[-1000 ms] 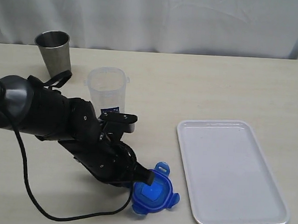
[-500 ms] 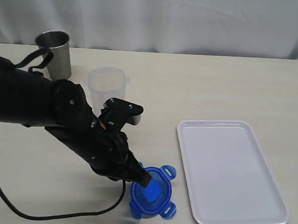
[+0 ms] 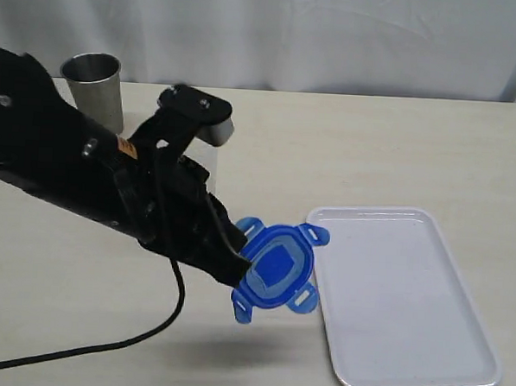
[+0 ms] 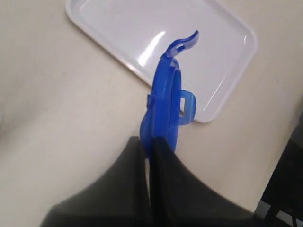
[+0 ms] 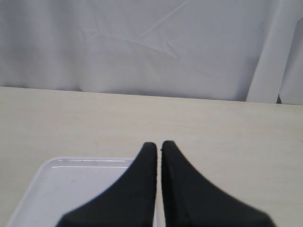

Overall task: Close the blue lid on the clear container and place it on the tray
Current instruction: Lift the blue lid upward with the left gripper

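The left pincer point(image 3: 237, 268), clamped on the blue lid point(image 3: 275, 272), has lifted it off the worktop point(image 3: 373, 147), near the tray point(image 3: 406, 339). The right pincer point(image 5: 158, 144) is closed, empty. Next comes the clear container, hidden behind the left arm point(image 3: 69, 166).

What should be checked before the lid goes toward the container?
1. Left claw shut on the blue lid, gripping its edge: ok.
2. Lid lifted off the table: ok.
3. Clear container in sight and upright: cannot tell, the left arm hides it.
4. Steel cup apart from the lid: ok.
5. Tray bare: ok.
6. Right claw shut, empty: ok.
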Robot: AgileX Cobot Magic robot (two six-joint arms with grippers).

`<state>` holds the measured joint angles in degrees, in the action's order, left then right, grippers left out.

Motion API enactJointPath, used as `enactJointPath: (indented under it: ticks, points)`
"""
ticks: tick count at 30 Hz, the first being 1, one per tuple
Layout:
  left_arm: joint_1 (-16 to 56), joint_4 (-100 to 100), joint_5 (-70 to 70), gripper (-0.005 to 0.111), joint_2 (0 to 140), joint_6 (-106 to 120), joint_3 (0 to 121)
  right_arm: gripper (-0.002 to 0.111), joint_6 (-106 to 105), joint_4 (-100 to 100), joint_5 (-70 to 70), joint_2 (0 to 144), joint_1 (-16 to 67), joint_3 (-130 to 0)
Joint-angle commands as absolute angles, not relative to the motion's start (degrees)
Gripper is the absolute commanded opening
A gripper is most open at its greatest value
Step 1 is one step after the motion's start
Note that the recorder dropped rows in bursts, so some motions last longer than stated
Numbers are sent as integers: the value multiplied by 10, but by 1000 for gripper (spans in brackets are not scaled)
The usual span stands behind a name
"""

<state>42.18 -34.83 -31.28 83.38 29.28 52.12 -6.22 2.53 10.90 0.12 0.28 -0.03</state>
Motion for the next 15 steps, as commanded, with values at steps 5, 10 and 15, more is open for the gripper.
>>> enactJointPath:
  ticks: [5, 10, 15]
  points:
    - [426, -257, -237, 0, 713, 322, 607, 4, -64, 21, 105, 0, 2, 0]
    - [410, -70, -92, 0, 722, 314, 610, 4, -64, 21, 105, 0, 2, 0]
    - [316, 83, 9, 0, 747, 317, 610, 4, -64, 21, 105, 0, 2, 0]
